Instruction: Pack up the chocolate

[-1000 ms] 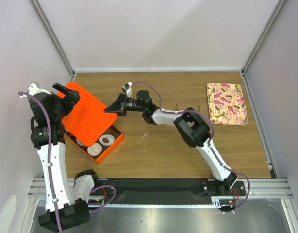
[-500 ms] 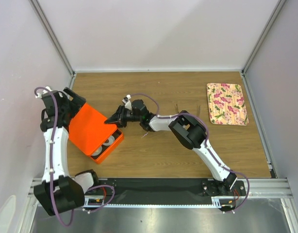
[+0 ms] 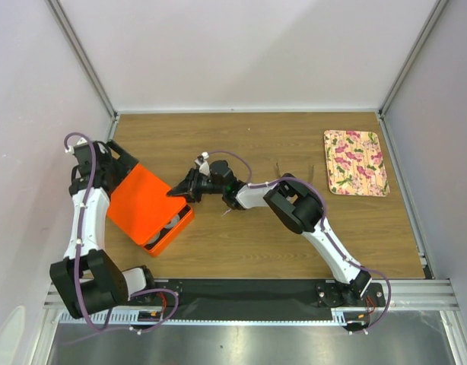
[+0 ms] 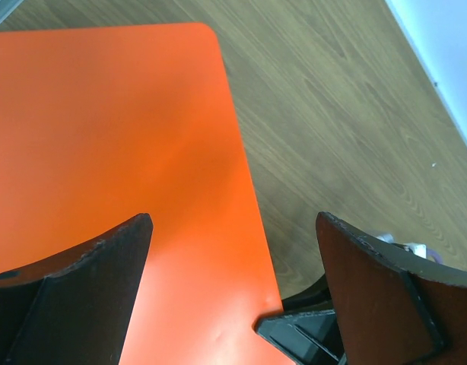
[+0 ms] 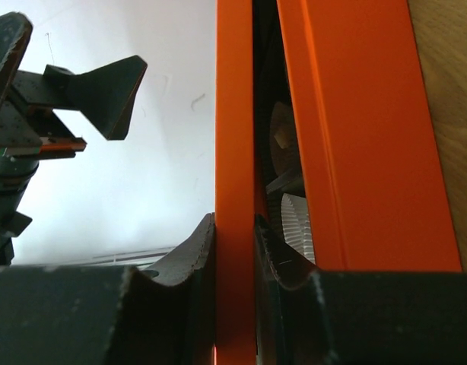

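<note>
With the orange lid (image 3: 142,199) clamped by its edge in the right jaws, the left jaws spread wide apart above it, and the chocolate (image 5: 283,148) glimpsed in paper cups (image 5: 294,220) inside the box (image 3: 173,228) under the lid, a cup could be crushed if the lid is lowered skewed.

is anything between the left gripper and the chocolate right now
Yes: the orange lid. It slants low over the box, covering most of the chocolate, and the open left gripper hovers above its top face. The right gripper pinches the lid's edge.
</note>
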